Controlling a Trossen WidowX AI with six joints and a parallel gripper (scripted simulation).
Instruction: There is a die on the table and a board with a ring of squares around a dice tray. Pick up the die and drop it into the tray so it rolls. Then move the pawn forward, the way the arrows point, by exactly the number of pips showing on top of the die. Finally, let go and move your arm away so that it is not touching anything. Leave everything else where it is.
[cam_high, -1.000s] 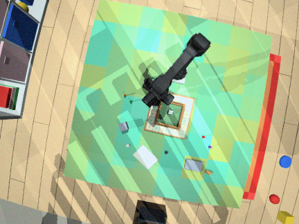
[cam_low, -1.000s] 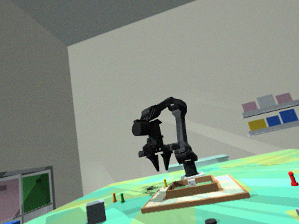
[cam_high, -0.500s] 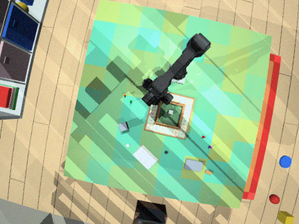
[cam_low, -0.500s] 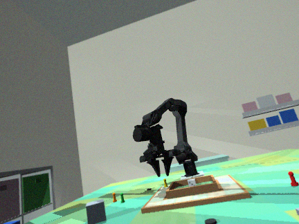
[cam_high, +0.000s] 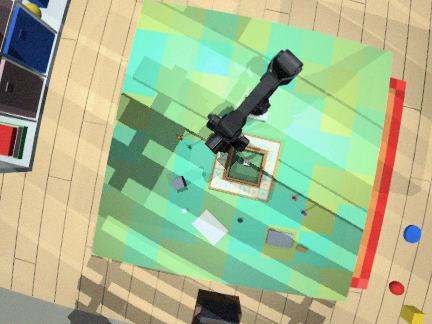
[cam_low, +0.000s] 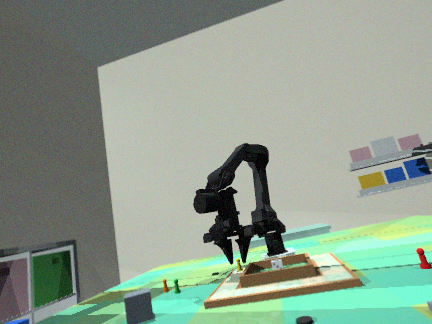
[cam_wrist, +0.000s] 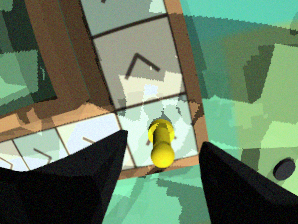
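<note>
The yellow pawn (cam_low: 238, 265) (cam_wrist: 162, 145) stands upright on a corner square of the board (cam_high: 272, 172) (cam_low: 332, 272) (cam_wrist: 137, 82). In the top view the arm hides it. My gripper (cam_low: 238, 261) (cam_wrist: 164, 143) is partly open, with one fingertip on each side above the pawn and a gap to it on both sides. It holds nothing. The white die (cam_high: 246, 163) (cam_low: 277, 264) lies inside the wooden dice tray (cam_high: 243, 182) (cam_low: 280, 276); its top pips are too small to read. In the wrist view an arrow on the neighbouring square points toward the top of the picture.
An orange pawn (cam_high: 180, 137) (cam_low: 165, 285) and a green pawn (cam_high: 189, 147) (cam_low: 176, 286) stand beside the board. A grey block (cam_high: 178, 183) (cam_low: 139, 306), a white sheet (cam_high: 210, 227) and a black disc (cam_high: 240, 220) (cam_low: 304, 320) lie farther off. Another dark disc (cam_wrist: 284, 169) lies near the corner.
</note>
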